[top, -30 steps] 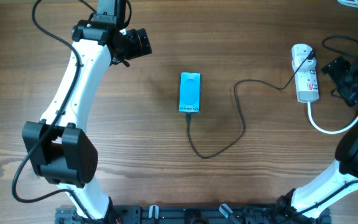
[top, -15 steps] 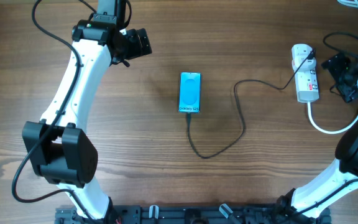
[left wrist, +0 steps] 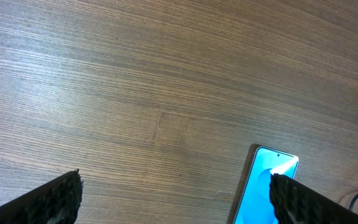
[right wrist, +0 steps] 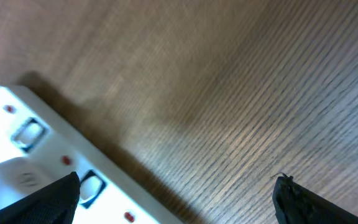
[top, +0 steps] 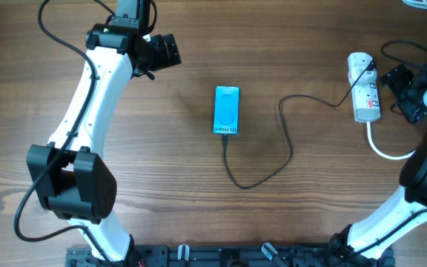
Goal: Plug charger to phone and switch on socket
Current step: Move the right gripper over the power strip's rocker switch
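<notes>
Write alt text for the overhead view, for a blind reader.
A teal-screened smartphone lies mid-table, a thin black cable looping from its bottom edge to a white power strip at right. The right gripper hovers beside it; the left gripper is far away.

From here I see a brown wood-grain bench [top: 161, 148], a black slotted rail [top: 221, 256] along its near edge, and thin white cables [top: 415, 5] crossing its far right corner.
</notes>
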You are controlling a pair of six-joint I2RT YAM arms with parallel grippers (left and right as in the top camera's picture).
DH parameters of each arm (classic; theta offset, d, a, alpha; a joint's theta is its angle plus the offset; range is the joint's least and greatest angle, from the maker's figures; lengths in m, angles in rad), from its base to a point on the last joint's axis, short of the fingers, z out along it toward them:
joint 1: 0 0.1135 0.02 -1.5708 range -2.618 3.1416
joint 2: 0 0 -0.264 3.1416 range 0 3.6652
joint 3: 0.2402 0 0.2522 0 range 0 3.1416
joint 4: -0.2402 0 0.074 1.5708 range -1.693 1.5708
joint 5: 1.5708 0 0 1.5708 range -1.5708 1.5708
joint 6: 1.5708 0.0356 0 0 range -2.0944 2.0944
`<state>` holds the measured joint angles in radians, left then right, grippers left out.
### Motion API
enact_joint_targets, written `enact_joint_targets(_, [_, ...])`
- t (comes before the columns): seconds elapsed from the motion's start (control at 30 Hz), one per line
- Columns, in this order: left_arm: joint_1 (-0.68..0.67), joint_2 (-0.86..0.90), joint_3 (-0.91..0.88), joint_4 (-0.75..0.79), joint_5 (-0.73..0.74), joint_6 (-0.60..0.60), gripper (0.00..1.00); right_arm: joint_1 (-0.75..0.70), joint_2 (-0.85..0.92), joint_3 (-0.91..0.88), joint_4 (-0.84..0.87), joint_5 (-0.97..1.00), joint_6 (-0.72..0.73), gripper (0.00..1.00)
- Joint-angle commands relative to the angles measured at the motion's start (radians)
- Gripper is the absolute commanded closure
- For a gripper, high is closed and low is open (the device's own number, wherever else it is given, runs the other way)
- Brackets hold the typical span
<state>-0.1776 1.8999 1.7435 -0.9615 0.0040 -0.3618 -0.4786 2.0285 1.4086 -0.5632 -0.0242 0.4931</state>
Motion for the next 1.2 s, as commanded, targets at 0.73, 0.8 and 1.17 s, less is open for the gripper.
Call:
enact_joint_targets(0.73, [-0.003,0.009,-0.005,0.0,-0.016,-0.013,0.0,0.01,0.061,-0.01,-0.011,-0.128,-0.028,0.0])
enact_joint_targets(0.8, [-0.003,0.01,-0.005,0.0,-0.016,-0.013,0.0,0.01,0.061,-0.01,-0.021,-0.124,-0.029,0.0])
enact_joint_targets(1.17, [-0.003,0.009,-0.005,0.0,-0.016,-0.013,0.0,0.044,0.061,-0.01,-0.023,-0.127,-0.052,0.0])
